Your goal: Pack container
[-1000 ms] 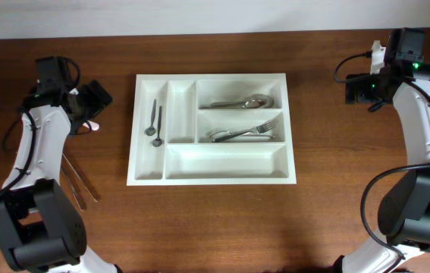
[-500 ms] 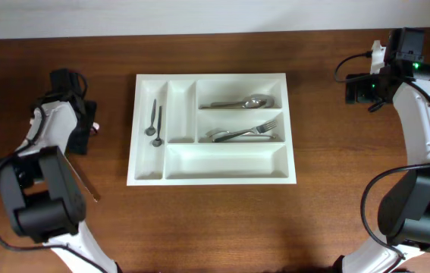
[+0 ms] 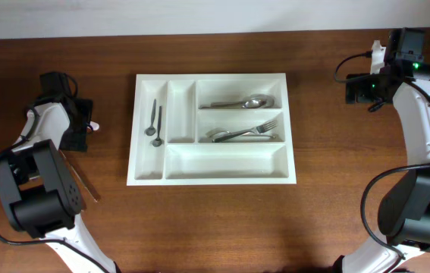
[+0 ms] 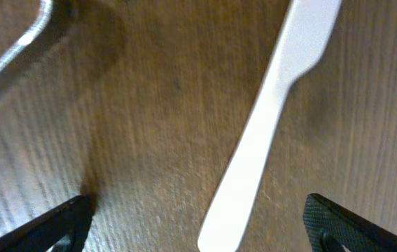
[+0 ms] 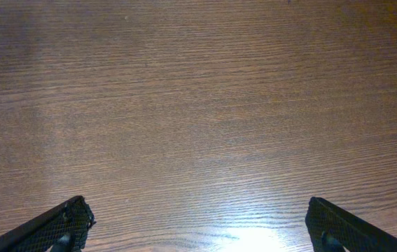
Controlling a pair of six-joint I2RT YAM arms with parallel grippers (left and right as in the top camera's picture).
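Note:
The white cutlery tray (image 3: 284,173) lies mid-table. It holds two small dark spoons (image 3: 155,121) in the leftmost narrow slot, a spoon (image 3: 245,101) in the top long slot and forks (image 3: 249,133) in the middle long slot. My left gripper (image 3: 76,130) is low over the table left of the tray, open, with a white plastic utensil (image 4: 265,119) lying between its fingertips (image 4: 198,227). A metal piece (image 4: 12,56) shows at the top left of the left wrist view. My right gripper (image 3: 362,91) is open and empty over bare wood (image 5: 198,126) at the far right.
Thin metal utensils (image 3: 82,180) lie on the table at the left, below my left gripper. The tray's second narrow slot and bottom long slot (image 3: 226,161) hold nothing. The table's back edge meets a pale wall.
My left arm has swung its gripper down and settled over the white utensil left of the tray. The right arm and the tray's contents have not moved.

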